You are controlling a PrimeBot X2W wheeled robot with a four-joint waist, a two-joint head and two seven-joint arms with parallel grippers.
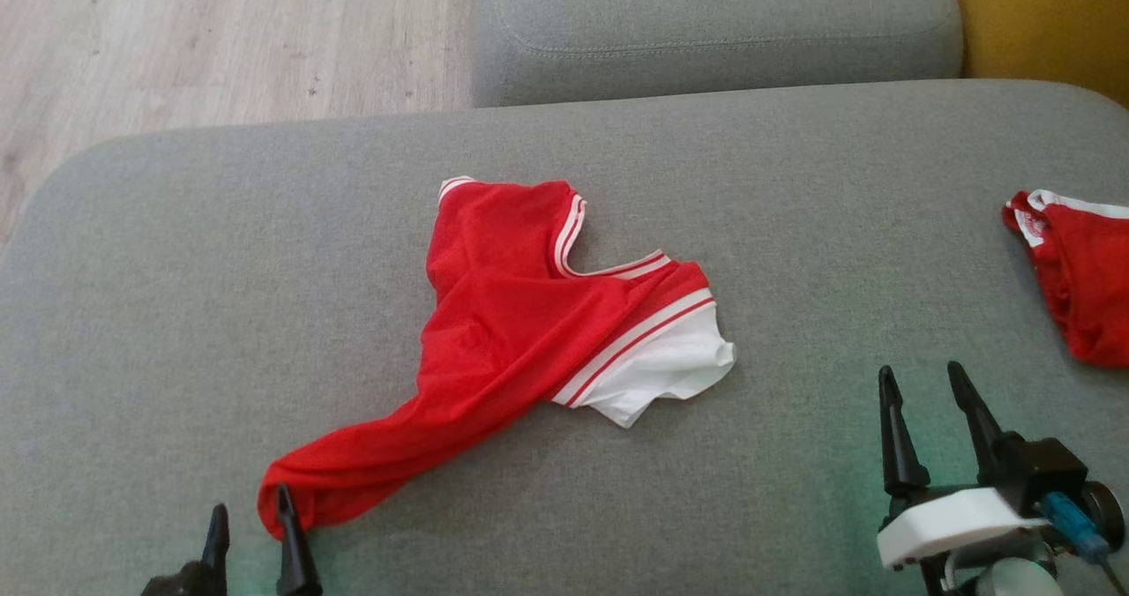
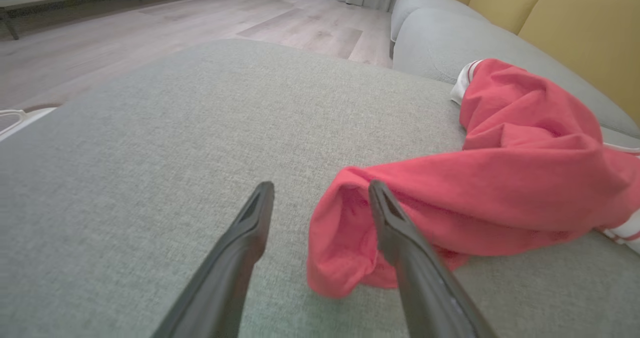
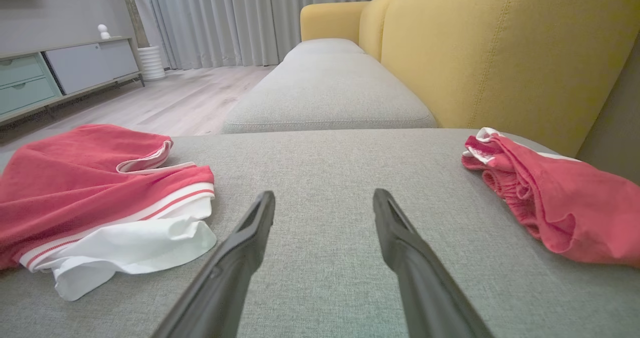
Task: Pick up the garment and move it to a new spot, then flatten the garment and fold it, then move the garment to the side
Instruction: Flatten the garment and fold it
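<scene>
Head view: the red garment (image 1: 503, 314) lies crumpled in the middle of the grey sofa cushion (image 1: 176, 270). The left claw (image 1: 250, 499) (body cut off at the bottom edge) stands spread at the garment's lower tail. The right claw (image 1: 920, 369) is spread over bare cushion. A second red garment (image 1: 1080, 287) is cut by the right edge.

Left wrist view: one finger overlaps the tail; nothing gripped, contact unclear.

Right wrist view: jaws wide, empty.

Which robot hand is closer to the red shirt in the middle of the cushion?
Left. The left hand is at the bunched near end of the red shirt; the right hand is off to its right, over bare cushion.
</scene>
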